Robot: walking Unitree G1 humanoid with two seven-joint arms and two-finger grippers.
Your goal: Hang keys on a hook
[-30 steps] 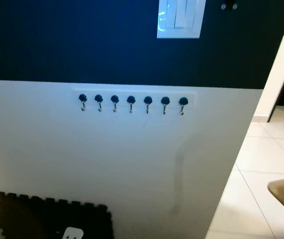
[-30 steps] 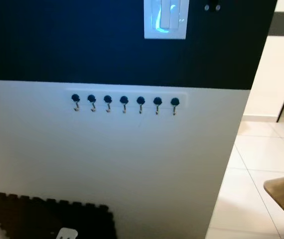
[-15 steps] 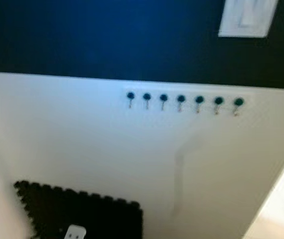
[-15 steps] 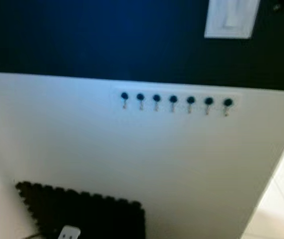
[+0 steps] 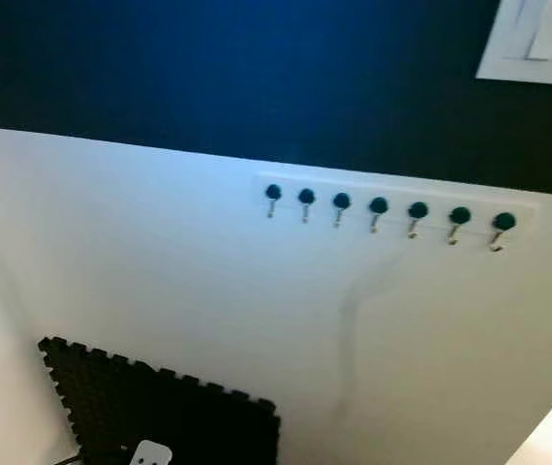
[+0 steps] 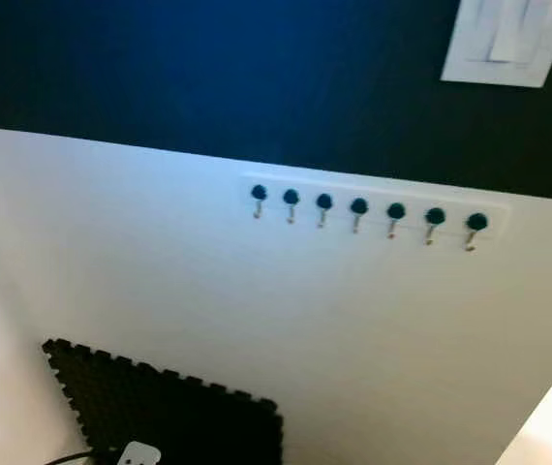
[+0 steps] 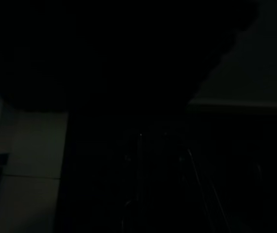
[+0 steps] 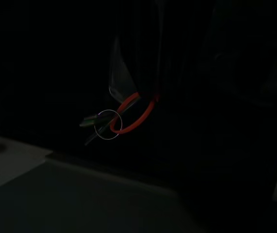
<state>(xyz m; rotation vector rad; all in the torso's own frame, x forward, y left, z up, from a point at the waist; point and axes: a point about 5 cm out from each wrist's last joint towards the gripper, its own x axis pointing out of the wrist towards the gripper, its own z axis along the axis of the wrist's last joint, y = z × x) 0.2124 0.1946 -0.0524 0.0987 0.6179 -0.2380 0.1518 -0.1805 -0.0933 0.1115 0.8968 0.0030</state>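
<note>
A row of seven dark round-headed metal hooks (image 5: 379, 206) runs across the upper right of the head views, on a white wall panel below a dark blue band. In the dim right wrist view, the right end effector (image 8: 150, 92) grips a bunch of keys (image 8: 104, 124) hanging on an orange-red loop with a thin silver ring. The left end effector's state cannot be told.

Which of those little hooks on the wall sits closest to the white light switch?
The last hook at the row's right end, below the white switch plate; the other six run off leftward.
</note>
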